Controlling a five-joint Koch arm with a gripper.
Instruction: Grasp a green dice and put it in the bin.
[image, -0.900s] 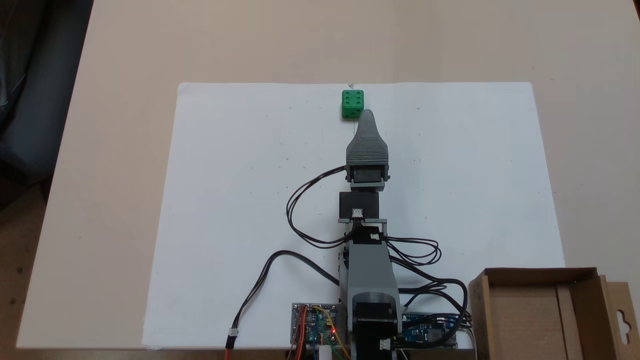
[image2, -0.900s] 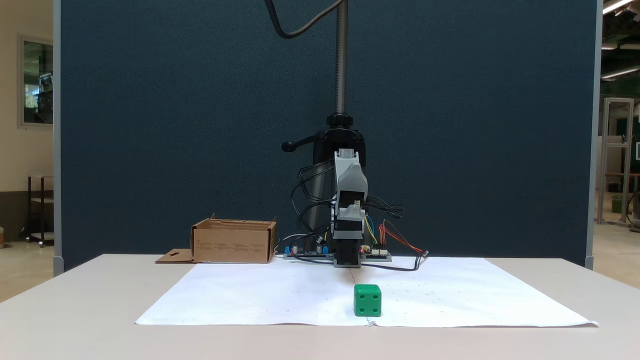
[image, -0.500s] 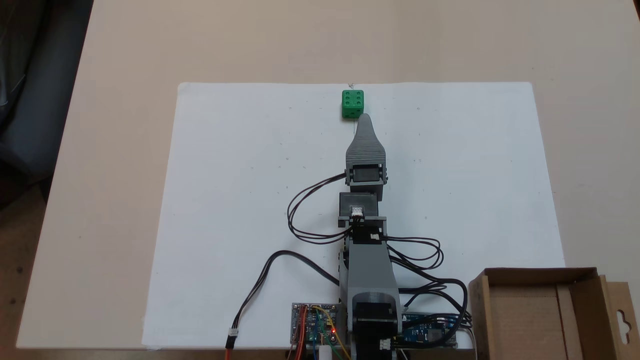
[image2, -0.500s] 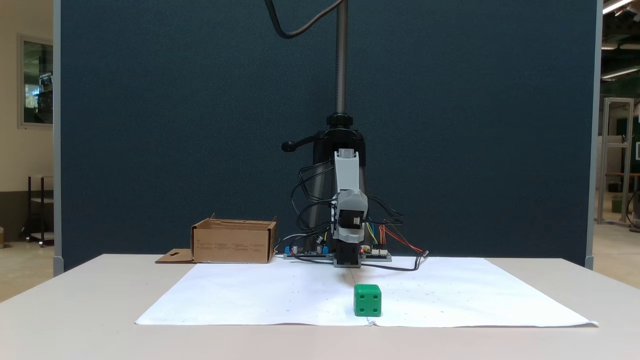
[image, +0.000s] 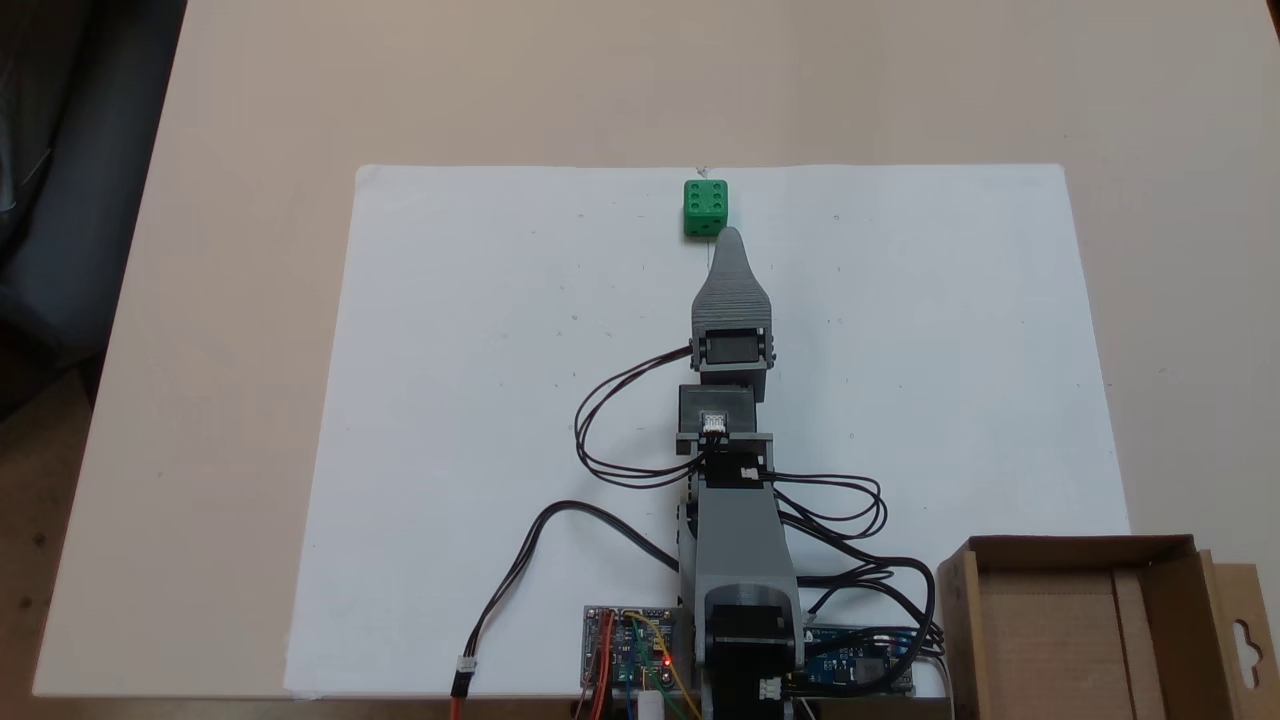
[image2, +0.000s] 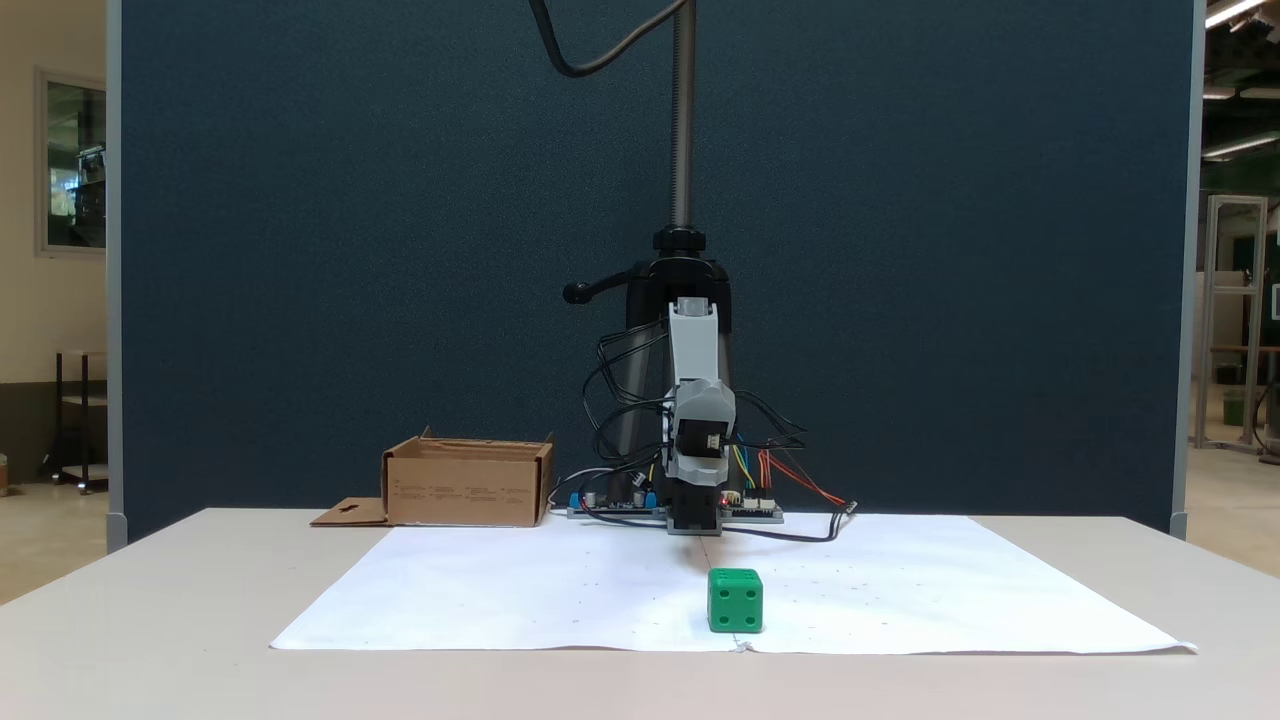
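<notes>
One green dice (image: 705, 207) lies on white paper (image: 480, 400) near its far edge, just beyond the fingers (image: 733, 240), whose spread cannot be told; the bin (image: 1090, 630) holds nothing visible. Frontal fixed view: dice (image2: 735, 600) lies well apart from the bin (image2: 467, 484).

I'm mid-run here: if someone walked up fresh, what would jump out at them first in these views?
The green dice grabs the eye, a bright cube near the far edge of the white paper sheet, six pips up. In the view from above, the grey claw points at it from just short of it. The brown bin sits beside the arm's base.
</notes>
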